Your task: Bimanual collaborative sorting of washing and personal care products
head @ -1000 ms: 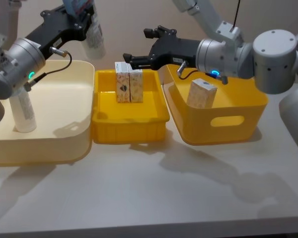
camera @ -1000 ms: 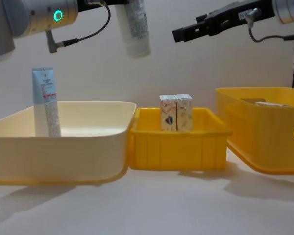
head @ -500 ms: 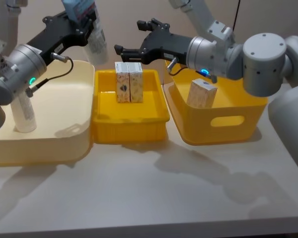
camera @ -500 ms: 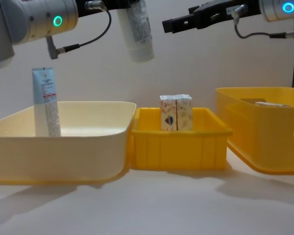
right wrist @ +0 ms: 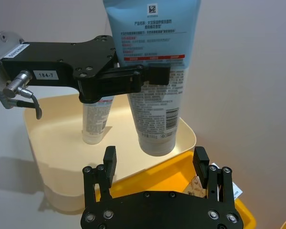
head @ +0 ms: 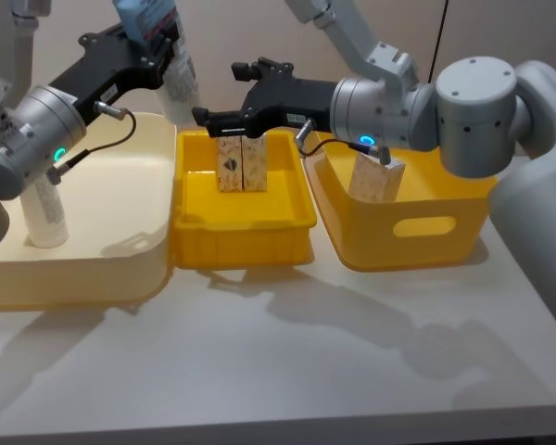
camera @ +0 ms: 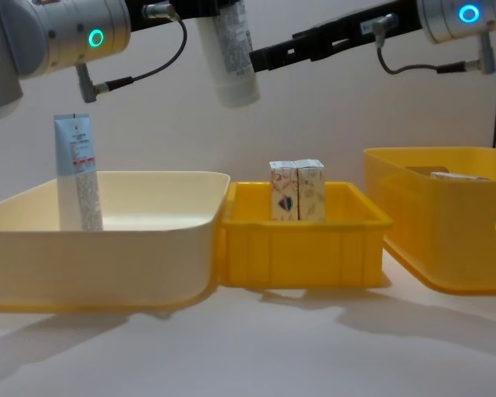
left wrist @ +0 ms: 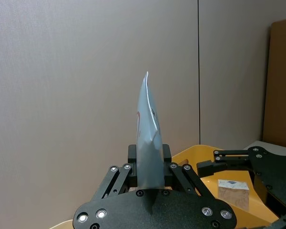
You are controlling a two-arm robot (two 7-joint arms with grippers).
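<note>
My left gripper is shut on a light blue and white tube, held cap down, high above the seam between the cream bin and the yellow tray. My right gripper is open, its fingertips level with the tube's capped end and just short of it. A second tube stands upright in the cream bin. Two cream-orange cartons stand side by side in the tray. A pale carton leans inside the yellow bin.
The three containers stand in a row across the back of the white table. The right arm stretches across above the yellow bin and the tray. A plain wall rises behind.
My right gripper has swung left, from above the tray's far right corner to close beside the hanging tube. The left gripper and its tube have hardly moved.
</note>
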